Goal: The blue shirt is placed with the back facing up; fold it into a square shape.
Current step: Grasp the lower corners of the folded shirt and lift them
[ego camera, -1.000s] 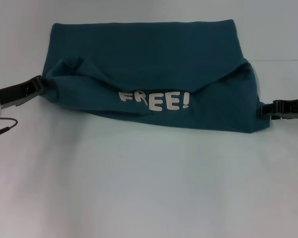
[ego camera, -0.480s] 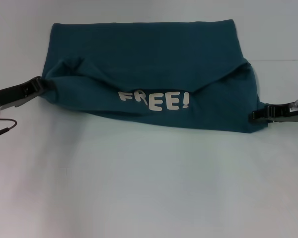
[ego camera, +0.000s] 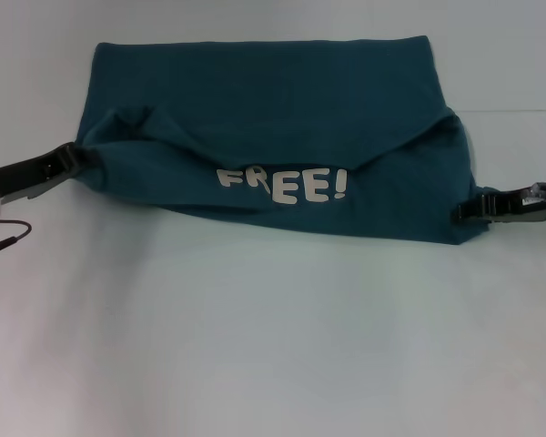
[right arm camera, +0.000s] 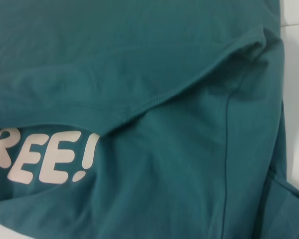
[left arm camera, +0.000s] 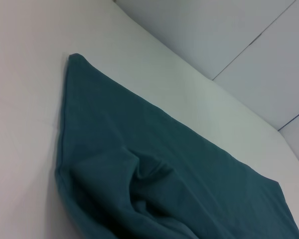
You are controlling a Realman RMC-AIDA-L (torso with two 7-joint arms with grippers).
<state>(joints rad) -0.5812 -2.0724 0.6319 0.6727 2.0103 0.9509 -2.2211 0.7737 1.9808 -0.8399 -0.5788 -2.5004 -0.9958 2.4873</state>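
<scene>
1. The blue shirt is lying across the far middle of the white table, with one part turning over onto another.
2. The left gripper is touching the shirt's left end, and the right gripper is touching its right end. I cannot tell how their jaws stand.
3. To fold well, both sides should be moving together, keeping the edge straight and flat.
4. White letters are reading "FREE!".

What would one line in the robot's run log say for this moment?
stage: mid-fold | blue shirt: partly folded on white table, "FREE!" lettering showing | left gripper: at shirt's left edge | right gripper: at shirt's right edge
</scene>
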